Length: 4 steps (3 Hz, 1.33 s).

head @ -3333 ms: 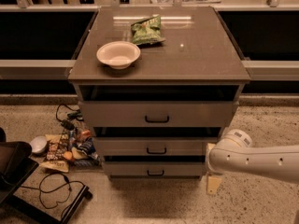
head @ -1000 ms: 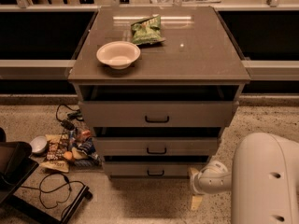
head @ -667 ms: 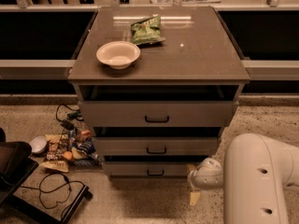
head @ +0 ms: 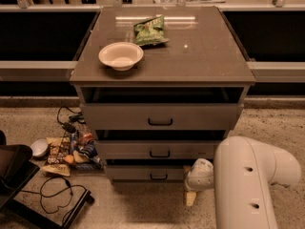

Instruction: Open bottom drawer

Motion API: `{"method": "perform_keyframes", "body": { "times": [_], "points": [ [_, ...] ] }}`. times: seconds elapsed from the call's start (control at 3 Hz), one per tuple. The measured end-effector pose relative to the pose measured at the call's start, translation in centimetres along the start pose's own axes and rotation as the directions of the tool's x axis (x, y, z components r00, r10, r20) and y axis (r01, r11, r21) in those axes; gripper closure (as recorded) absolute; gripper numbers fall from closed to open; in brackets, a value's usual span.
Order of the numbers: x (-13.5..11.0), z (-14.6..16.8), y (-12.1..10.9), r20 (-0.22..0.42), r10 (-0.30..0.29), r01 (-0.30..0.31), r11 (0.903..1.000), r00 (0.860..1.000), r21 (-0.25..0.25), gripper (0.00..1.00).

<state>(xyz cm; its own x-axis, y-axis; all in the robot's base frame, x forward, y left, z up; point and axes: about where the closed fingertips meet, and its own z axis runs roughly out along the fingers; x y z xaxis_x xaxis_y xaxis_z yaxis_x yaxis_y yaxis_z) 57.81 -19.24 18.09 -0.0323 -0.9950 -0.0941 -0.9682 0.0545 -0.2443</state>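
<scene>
At the far left edge we see a dark, flat object (head: pixel 13 170) cut off by the frame, so we cannot say what it is. A thin black cable (head: pixel 56 194) loops across the floor (head: pixel 143 209) beside it. Just right of that lies a small white dish (head: pixel 39 148), and next to it a heap of snack packets (head: pixel 69 150) pressed against the cabinet's lower left corner; their labels are too blurred to read. The cabinet (head: pixel 162 75) fills the middle. On its brown top sit a pale bowl (head: pixel 121 56) towards the left and a green crisp bag (head: pixel 150 31) behind it. Below the top come three stacked fronts: the tall top drawer (head: pixel 119 117), the middle drawer (head: pixel 124 150), and the bottom drawer (head: pixel 133 173), the slimmest one, lowest and just above the floor, with its small black handle (head: pixel 158 176) at the centre. Dark gaps sit above each front, and we cannot tell how far the bottom drawer stands out. Its right end is hidden behind the robot's wrist. The gripper (head: pixel 190 197) hangs near the floor at the cabinet's lower right corner, right of the handle and apart from it. Only a pale tip shows beneath the white wrist, so we cannot tell whether the gripper is wide or narrow, or whether it touches the drawer front. Further right, the bulky white arm (head: pixel 248 185) runs off the bottom edge.
</scene>
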Motion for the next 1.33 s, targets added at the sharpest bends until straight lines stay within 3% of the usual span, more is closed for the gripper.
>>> {"method": "perform_keyframes", "body": {
  "times": [1.0,1.33],
  "points": [
    [-1.5,1.4,-2.4,-0.066,0.031,-0.031,0.9995,0.997,0.006,0.00],
    [-1.5,2.2,-1.6,-0.082,0.044,-0.046,0.9986,0.996,-0.027,0.19]
  ]
}}
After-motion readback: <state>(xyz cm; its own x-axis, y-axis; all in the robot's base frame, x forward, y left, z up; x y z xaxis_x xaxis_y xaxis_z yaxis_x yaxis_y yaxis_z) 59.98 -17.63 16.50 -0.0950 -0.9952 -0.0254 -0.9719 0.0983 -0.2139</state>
